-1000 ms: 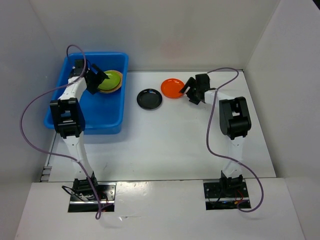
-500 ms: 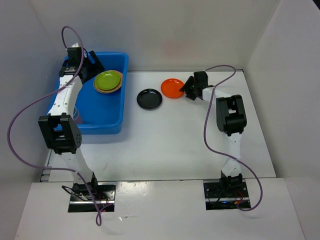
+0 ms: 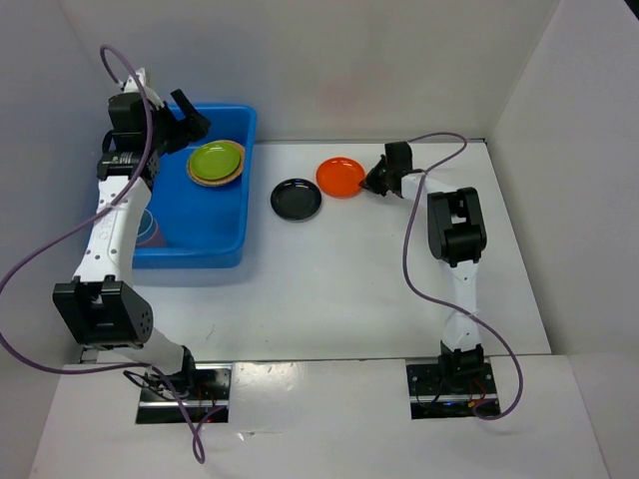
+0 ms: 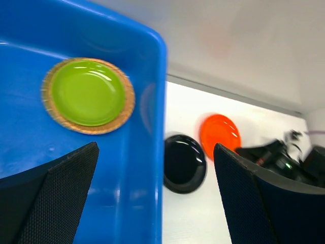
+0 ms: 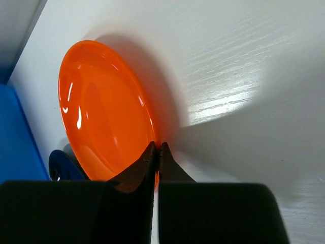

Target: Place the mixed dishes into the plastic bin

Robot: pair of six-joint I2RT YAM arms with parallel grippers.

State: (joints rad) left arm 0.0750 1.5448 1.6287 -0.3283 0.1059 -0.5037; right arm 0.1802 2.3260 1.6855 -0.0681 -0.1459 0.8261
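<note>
The right gripper [image 5: 155,152] has its fingers pinched shut on the rim of the orange plate [image 5: 101,112], out on the table [image 3: 329,279] just beside the black plate [image 3: 298,199]. The left gripper [image 3: 190,118] hangs wide open and empty over the blue bin [image 3: 200,244]. Inside the bin, the lime green plate [image 4: 87,91] sits on a tan plate [image 4: 127,109].
</note>
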